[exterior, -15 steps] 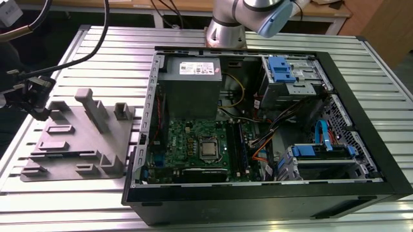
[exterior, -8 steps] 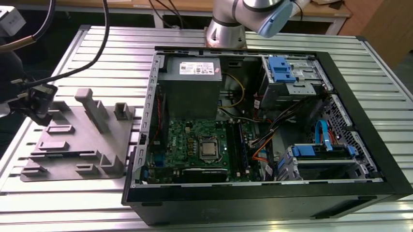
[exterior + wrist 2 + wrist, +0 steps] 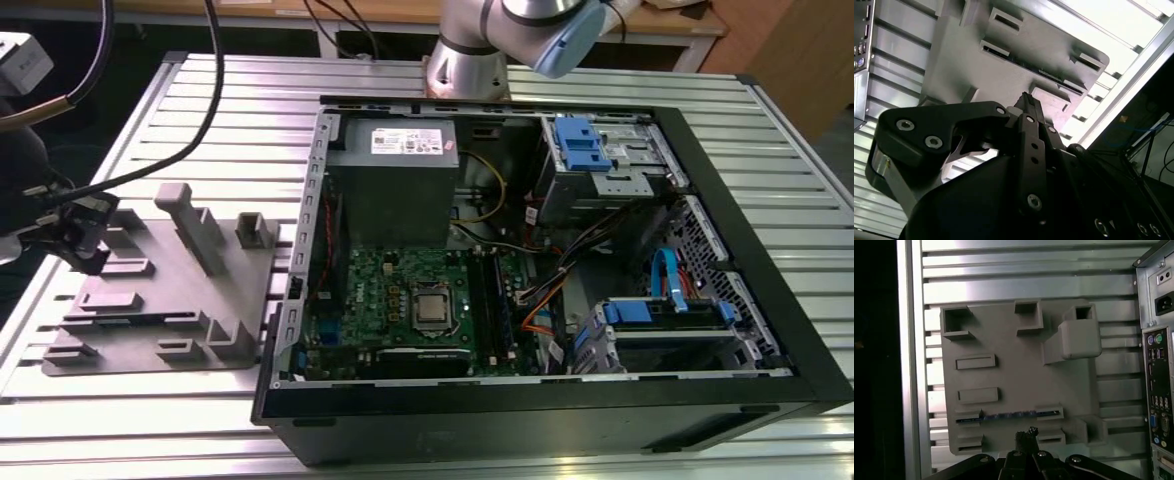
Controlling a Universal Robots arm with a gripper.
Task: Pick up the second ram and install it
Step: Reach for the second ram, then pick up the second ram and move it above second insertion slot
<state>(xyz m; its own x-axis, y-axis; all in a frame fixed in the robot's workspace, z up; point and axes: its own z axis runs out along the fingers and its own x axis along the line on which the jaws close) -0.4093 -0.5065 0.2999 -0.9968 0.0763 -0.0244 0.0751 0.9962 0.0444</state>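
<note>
At the exterior view's left, the arm reaches low over the slatted table (image 3: 214,90), its gripper (image 3: 83,250) pointing down at one grey fixture plate (image 3: 160,305). In the first wrist view the gripper (image 3: 1026,434) has its fingertips pressed together on nothing, just beside the one second ram (image 3: 1009,415), which lies in a slot of the fixture plate (image 3: 1014,365). To the right stands one opened computer case (image 3: 767,330) with its green motherboard (image 3: 387,285).
</note>
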